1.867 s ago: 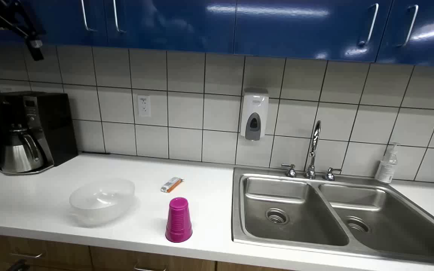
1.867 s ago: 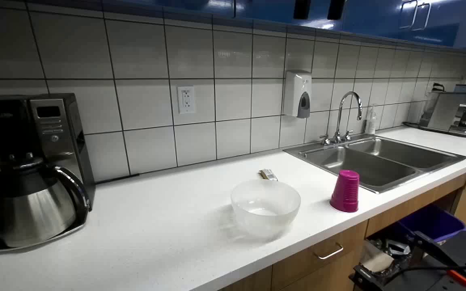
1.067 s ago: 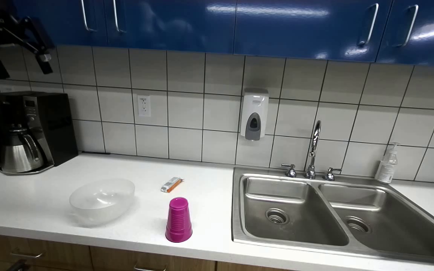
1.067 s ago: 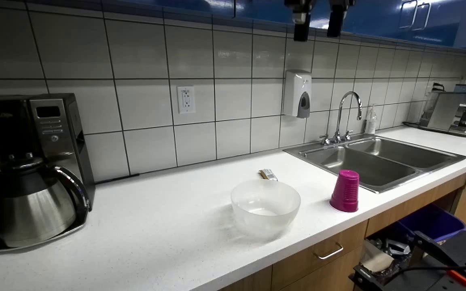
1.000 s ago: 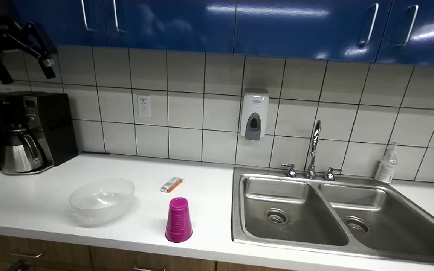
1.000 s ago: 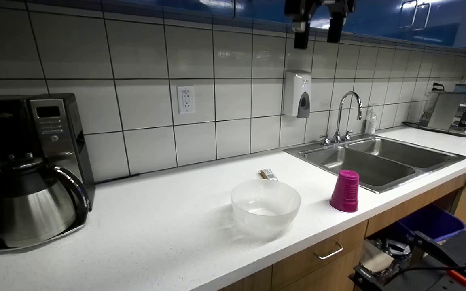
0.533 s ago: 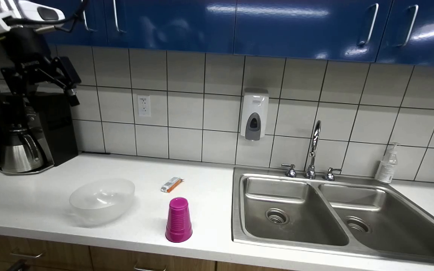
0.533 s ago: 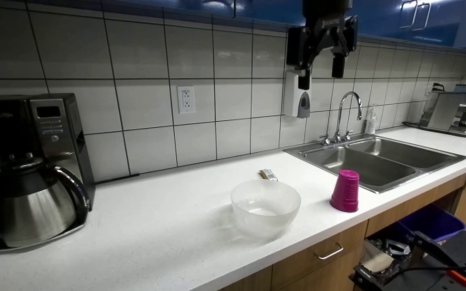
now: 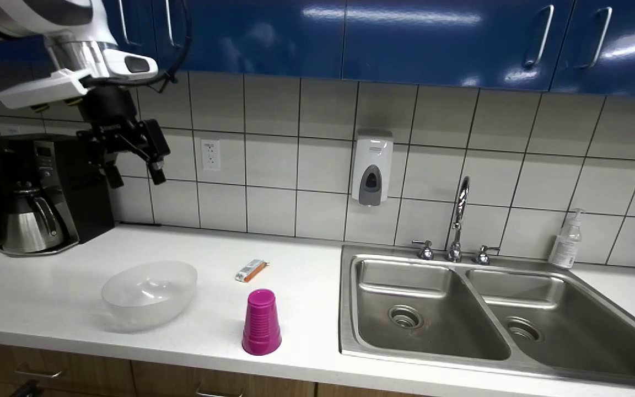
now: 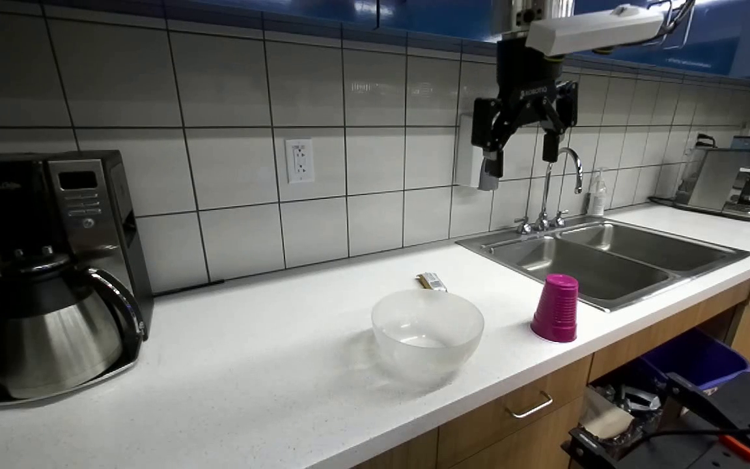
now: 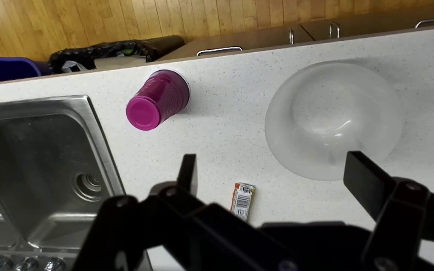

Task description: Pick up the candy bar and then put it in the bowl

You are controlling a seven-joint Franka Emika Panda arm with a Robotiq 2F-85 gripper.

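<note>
The candy bar (image 9: pixel 252 271), orange with a whitish label side, lies flat on the counter near the bowl. It also shows in an exterior view behind the bowl's rim (image 10: pixel 431 281) and in the wrist view (image 11: pixel 242 201), where my gripper's linkage hides its lower end. The clear whitish bowl (image 9: pixel 146 314) stands upright on the counter, also in an exterior view (image 10: pixel 424 361) and in the wrist view (image 11: pixel 285 146). My gripper (image 9: pixel 136 177) is open and empty, pointing down, well above the counter; it also shows in an exterior view (image 10: pixel 522 161) and in the wrist view (image 11: pixel 271 160).
A magenta cup (image 9: pixel 262 325) stands upside down near the counter's front edge. A double sink (image 9: pixel 430 353) with a faucet (image 9: pixel 461 215) lies beyond it. A coffee maker (image 10: pixel 56 280) stands at the far end. A soap dispenser (image 9: pixel 372 168) hangs on the wall.
My gripper has come down from near the blue cabinets and, in an exterior view, moved rightward, staying open. The candy bar, bowl and cup have not moved.
</note>
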